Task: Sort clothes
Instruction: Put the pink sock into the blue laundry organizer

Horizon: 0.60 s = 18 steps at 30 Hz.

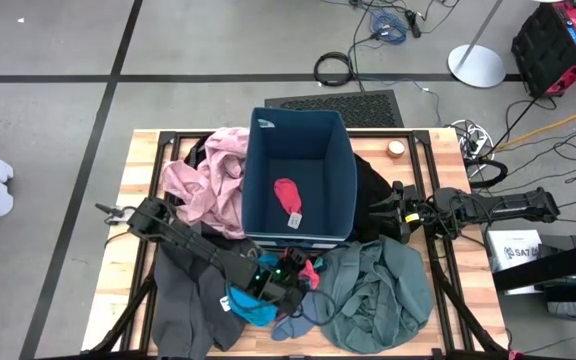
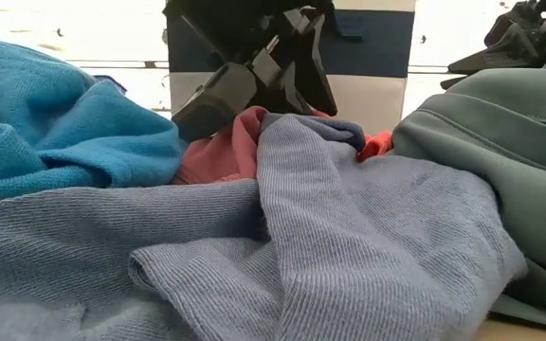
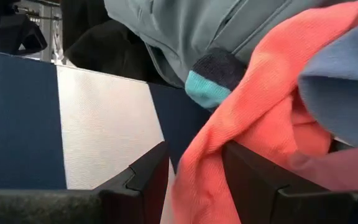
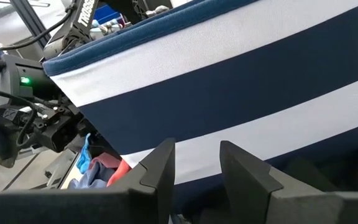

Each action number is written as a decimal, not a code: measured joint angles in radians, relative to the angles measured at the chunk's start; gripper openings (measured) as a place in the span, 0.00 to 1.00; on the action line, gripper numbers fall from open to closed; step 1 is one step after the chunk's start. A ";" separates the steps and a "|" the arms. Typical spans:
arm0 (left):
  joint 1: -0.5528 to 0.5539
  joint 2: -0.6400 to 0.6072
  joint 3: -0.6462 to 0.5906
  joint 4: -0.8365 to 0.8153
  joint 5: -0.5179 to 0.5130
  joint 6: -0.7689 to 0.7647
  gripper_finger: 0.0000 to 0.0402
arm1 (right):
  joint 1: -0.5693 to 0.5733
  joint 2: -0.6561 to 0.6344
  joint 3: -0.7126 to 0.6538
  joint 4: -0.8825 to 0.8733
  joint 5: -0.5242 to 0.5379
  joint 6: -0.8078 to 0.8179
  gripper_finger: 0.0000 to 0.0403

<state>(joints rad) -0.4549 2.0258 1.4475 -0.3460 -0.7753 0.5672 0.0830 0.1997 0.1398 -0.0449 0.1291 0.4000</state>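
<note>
Currently, left gripper (image 3: 194, 180) fingers stood parted around the red piece (image 3: 241, 124) beside the bin (image 1: 298, 180); right gripper (image 4: 197, 165) fingers stood parted, empty; lifting clear of neighbouring clothes advised.

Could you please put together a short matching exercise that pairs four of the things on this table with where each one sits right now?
Things:
1. dusty-pink garment
2. grey-green garment
3. small red piece
4. coral-red cloth

Places:
A. inside the navy bin
B. between the fingers of the left gripper
C. on the table, on the left arm's side of the bin
D. on the table's front part, on the right arm's side

Pairs: 1-C, 2-D, 3-A, 4-B
</note>
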 joint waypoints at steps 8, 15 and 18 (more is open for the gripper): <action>0.004 0.000 0.000 -0.007 0.043 0.017 0.28 | 0.000 0.000 0.000 -0.021 0.000 0.000 0.29; 0.004 0.000 0.000 0.005 0.039 0.015 0.03 | 0.000 0.000 0.000 -0.021 0.000 0.000 0.29; 0.001 0.000 0.002 0.023 0.007 0.016 0.03 | 0.000 0.000 0.000 -0.021 0.000 0.000 0.29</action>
<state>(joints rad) -0.4538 2.0258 1.4497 -0.3229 -0.7686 0.5832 0.0833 0.1997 0.1398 -0.0658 0.1295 0.4000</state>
